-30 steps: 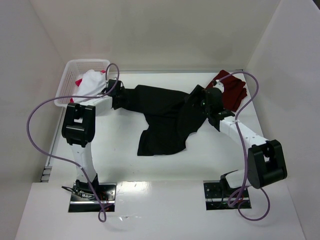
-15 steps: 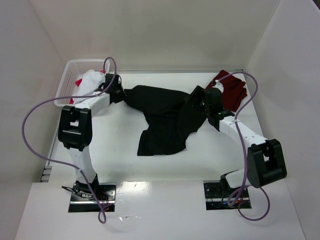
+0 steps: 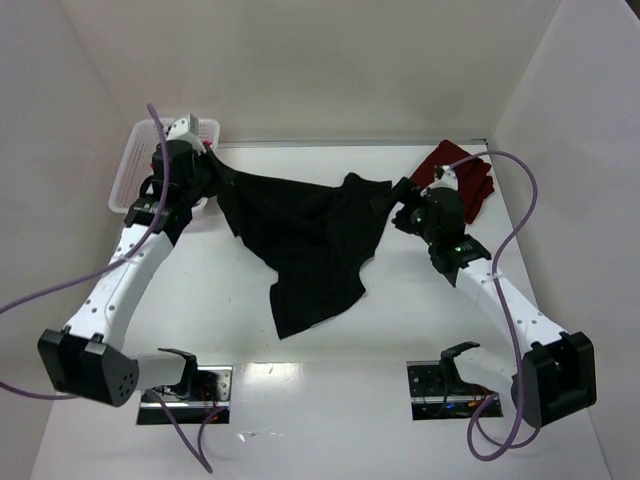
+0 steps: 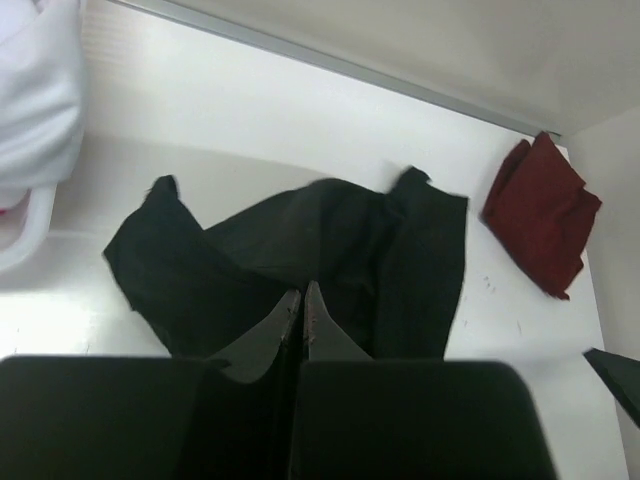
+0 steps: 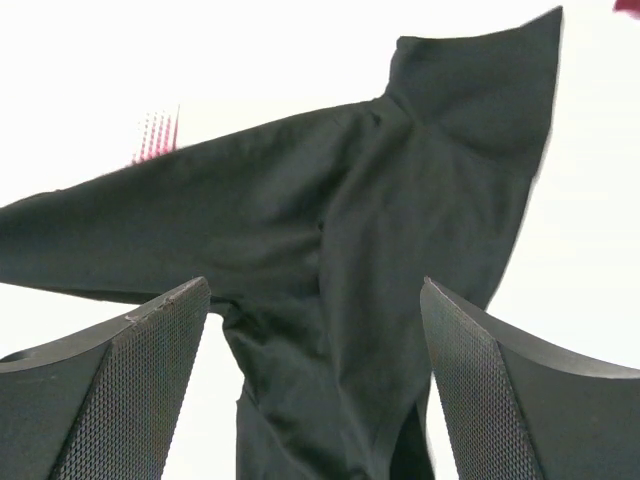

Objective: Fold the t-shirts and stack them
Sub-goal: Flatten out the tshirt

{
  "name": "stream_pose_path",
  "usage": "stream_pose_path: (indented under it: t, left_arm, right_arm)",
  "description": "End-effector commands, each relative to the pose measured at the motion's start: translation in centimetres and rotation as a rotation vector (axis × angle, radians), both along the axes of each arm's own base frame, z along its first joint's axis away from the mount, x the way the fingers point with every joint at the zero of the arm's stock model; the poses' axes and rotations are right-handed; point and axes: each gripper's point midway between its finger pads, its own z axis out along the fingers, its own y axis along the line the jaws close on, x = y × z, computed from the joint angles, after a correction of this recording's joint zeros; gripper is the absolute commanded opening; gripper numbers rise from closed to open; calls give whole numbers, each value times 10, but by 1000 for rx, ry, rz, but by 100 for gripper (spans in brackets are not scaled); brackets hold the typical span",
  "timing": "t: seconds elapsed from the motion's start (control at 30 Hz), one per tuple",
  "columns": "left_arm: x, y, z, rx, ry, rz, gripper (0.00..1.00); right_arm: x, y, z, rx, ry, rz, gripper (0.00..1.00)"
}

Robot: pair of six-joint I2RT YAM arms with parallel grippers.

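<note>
One black tee — long axis L-R, loose end pointing nearward.

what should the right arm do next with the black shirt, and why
Probably ease the right gripper forward and close it on the black t-shirt: its jaws stand open with cloth just ahead, while the left gripper pinches the other end.

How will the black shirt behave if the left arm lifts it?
Probably floppy: the black shirt hangs in folds from the shut left gripper, its lower end on the table. Likely light: one small pinch carries that side. It may bunch or twist, since the open right gripper holds nothing.
</note>
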Motion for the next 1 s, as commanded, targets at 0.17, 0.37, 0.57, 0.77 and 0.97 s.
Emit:
stream_pose_path:
  t: [0.17, 0.37, 0.57, 0.77, 0.97]
  left_arm:
    - [-34, 2, -2, -1, 33, -14, 0]
    - [16, -4, -55, 55, 165, -5, 3]
    - [48, -10, -109, 67, 248, 9, 14]
    - [63, 1, -137, 86, 301, 45, 58]
    - [51, -2, -114, 40, 246, 17, 98]
  right_arm:
    - [-39, 39, -7, 21, 23, 133, 91]
    - [-46, 36, -13, 3, 42, 137, 94]
    - [-63, 46, -37, -23, 106, 208, 97]
    - [-97, 86, -75, -89, 234, 327, 97]
    - [-133, 121, -111, -157, 369, 415, 94]
